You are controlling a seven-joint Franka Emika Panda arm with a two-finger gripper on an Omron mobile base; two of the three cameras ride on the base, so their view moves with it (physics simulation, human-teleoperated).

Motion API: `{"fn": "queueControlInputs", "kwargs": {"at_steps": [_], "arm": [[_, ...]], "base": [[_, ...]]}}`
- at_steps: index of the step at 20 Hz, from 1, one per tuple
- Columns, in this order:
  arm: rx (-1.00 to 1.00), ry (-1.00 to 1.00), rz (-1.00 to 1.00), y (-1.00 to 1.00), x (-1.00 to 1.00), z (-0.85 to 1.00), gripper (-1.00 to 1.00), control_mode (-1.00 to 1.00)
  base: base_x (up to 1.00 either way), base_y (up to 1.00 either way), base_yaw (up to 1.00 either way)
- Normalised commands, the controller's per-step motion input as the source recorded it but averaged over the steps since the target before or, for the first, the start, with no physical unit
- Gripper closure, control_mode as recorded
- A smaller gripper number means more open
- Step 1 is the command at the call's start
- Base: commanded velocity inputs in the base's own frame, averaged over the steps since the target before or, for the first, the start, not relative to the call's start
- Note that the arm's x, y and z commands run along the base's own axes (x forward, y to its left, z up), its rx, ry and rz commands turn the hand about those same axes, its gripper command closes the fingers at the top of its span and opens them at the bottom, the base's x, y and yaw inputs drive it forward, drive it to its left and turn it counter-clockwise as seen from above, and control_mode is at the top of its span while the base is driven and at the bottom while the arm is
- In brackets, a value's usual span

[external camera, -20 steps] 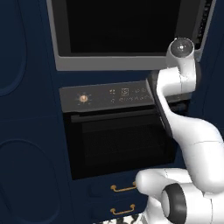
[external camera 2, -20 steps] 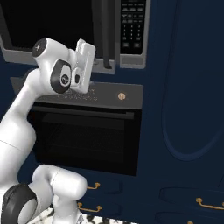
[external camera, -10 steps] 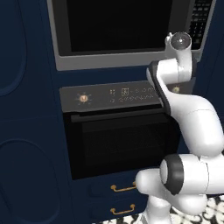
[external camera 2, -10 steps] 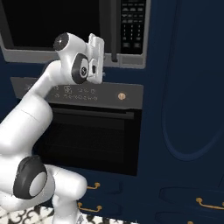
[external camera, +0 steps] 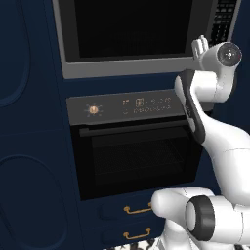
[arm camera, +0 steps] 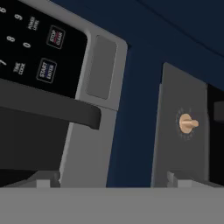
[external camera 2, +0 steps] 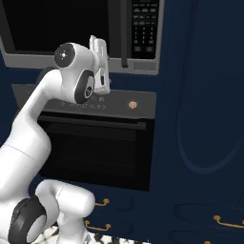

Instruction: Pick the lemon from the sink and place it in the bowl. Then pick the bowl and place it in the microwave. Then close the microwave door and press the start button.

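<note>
Late stage, by the look of it. The microwave door [external camera: 132, 29] sits flush in its grey frame in both base views, dark glass unbroken, so closing appears done. The lemon and bowl can't be made out behind the dark glass; whether they are inside the microwave [external camera 2: 81, 28] can't be confirmed, only guessed from the shut door.

What seems left: the start button press. In the hand view the start button [arm camera: 46, 70] sits on the dark button panel [external camera 2: 145, 24], directly below the stop button [arm camera: 56, 37] and to the right of the digit keys. The camera looks at the panel at an angle, with the door handle [arm camera: 48, 111] crossing as a dark bar just below the start button.

The end effector [external camera 2: 100, 64] is raised in front of the microwave's lower edge, left of the button panel and just above the oven control strip [external camera: 132, 105]; not touching the panel as far as the base views show. Finger spread: can't tell, the tips are barely visible at the bottom of the hand view and the base views show the hand side-on. Nothing visibly held.

The oven [external camera: 136, 156] lies below the microwave, its brass knob [arm camera: 187, 124] to the right of the panel in the hand view. Not part of the task.

Judgement: only the button press remains, and the hand needs to move toward the panel's lower right region.
</note>
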Motion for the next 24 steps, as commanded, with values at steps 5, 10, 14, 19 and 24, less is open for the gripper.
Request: {"fn": "queueControlInputs", "kwargs": {"at_steps": [5, 10, 14, 19, 24], "arm": [[0.27, -0.22, 0.19, -0.26, -0.92, 0.32, -1.0, -1.0], [0.23, -0.32, 0.2, -0.82, -0.66, 0.46, -1.0, -1.0], [0.11, -0.28, 0.08, -0.68, -0.11, 0.55, -1.0, -1.0], [0.02, -0.08, 0.02, -0.02, 0.34, 0.21, 1.0, -1.0], [0.02, 0.0, 0.01, 0.0, 0.56, -0.03, 1.0, -1.0]], "base": [[0.0, 0.0, 0.0], [0.0, 0.0, 0.0], [0.0, 0.0, 0.0], [0.0, 0.0, 0.0], [0.0, 0.0, 0.0]]}}
